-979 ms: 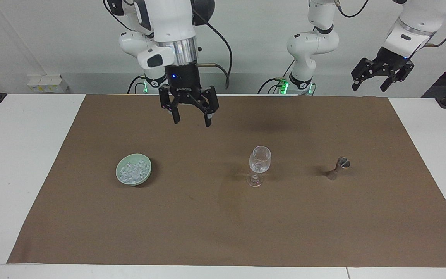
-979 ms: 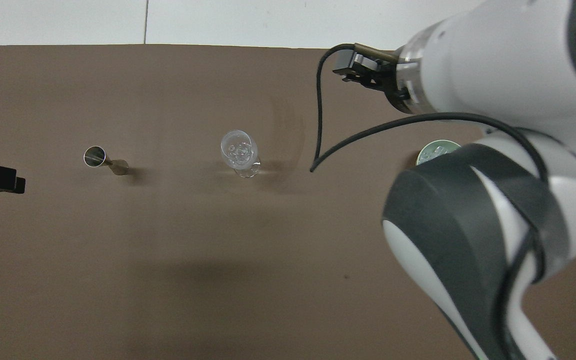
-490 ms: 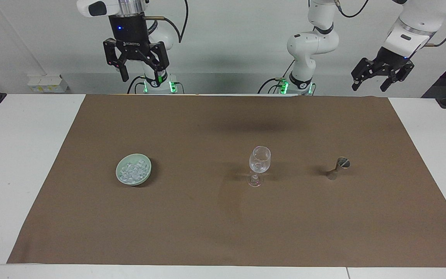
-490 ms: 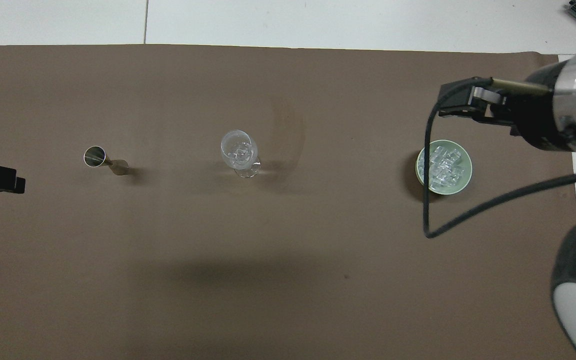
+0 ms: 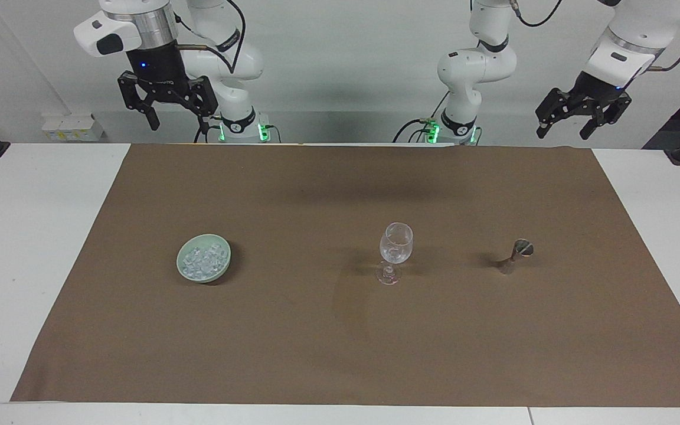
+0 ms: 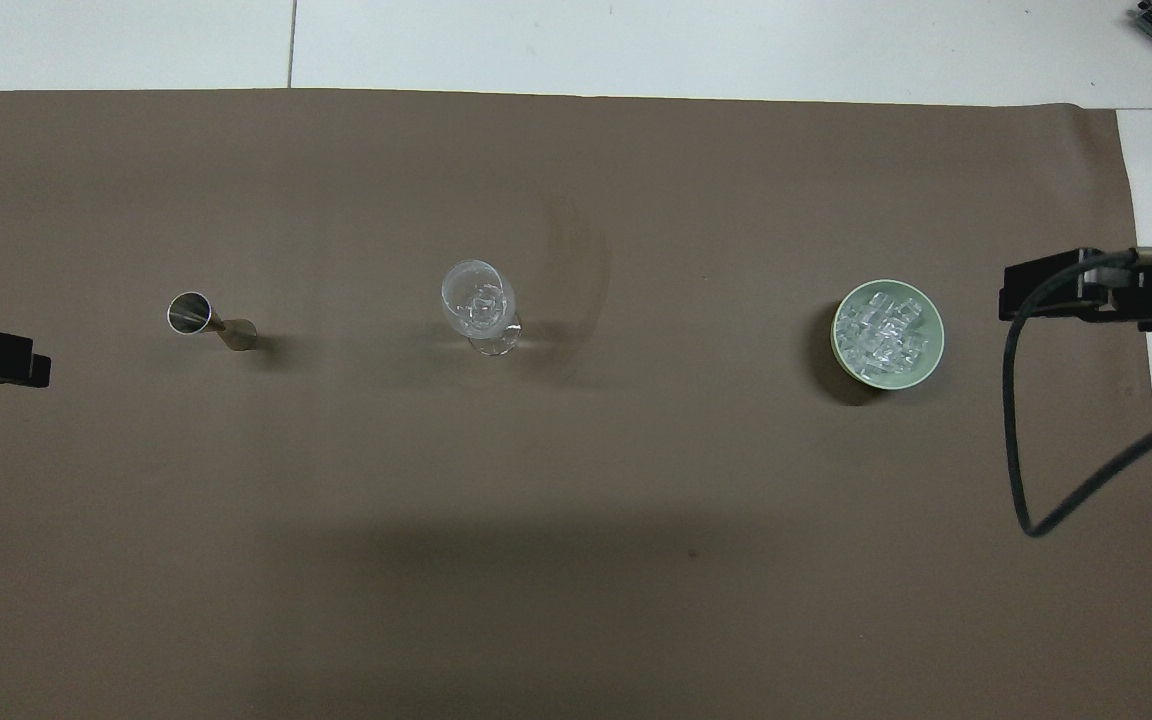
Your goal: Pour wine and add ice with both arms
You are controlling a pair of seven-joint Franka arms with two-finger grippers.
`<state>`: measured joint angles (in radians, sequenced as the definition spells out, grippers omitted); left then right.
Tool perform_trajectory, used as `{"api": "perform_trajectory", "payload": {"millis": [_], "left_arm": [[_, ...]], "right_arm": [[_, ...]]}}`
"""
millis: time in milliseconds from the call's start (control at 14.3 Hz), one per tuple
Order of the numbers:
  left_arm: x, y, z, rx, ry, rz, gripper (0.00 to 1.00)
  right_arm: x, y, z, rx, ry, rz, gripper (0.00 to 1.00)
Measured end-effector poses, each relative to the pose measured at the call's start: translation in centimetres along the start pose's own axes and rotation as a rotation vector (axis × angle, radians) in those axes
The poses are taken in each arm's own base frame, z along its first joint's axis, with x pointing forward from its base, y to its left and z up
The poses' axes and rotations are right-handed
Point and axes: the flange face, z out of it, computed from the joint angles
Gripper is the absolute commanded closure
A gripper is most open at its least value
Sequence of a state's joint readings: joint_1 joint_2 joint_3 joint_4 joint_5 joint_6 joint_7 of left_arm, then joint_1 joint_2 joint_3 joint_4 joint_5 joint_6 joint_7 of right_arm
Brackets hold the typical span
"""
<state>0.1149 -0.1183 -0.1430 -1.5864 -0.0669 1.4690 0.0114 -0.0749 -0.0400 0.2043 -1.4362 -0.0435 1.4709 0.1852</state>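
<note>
Both grippers, the right gripper (image 5: 167,105) and the left gripper (image 5: 583,112), hang spread and empty above the table's robot-side edge, leaving the small clear whitish ice cubes (image 5: 202,260) heaped in the pale green ceramic bowl (image 5: 183,273) toward the right arm's end, beside the clear stemmed wine glass (image 5: 395,248), some cubes apparently already in it.

This looks like a robotics lab. Two white robot arms (image 5: 476,65) stand on bases with green lights at the edge of a plain white table (image 5: 27,236), which is covered by a brown paper sheet (image 5: 316,342). Loose black cables (image 5: 340,65) hang before a bare grey wall (image 5: 375,35), and white sockets (image 5: 71,127) sit low on it.
</note>
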Motion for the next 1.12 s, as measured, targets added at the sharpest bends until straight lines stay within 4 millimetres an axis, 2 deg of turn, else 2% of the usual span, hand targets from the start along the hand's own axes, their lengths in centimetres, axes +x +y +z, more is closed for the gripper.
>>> {"api": "perform_trajectory", "payload": {"millis": [280, 700, 1119], "left_arm": [[0.0, 0.0, 0.0, 0.0, 0.0, 0.0, 0.0], [0.0, 0.0, 0.0, 0.0, 0.0, 0.0, 0.0], [0.0, 0.0, 0.0, 0.0, 0.0, 0.0, 0.0]], "right_arm": [[-1.7, 0.1, 1.0, -0.014, -0.026, -0.075, 0.0], [-1.8, -0.8, 2.5, 0.036, -0.066, -0.105, 0.0], [-1.6, 0.0, 2.7, 0.036, -0.068, -0.091, 0.0]]}}
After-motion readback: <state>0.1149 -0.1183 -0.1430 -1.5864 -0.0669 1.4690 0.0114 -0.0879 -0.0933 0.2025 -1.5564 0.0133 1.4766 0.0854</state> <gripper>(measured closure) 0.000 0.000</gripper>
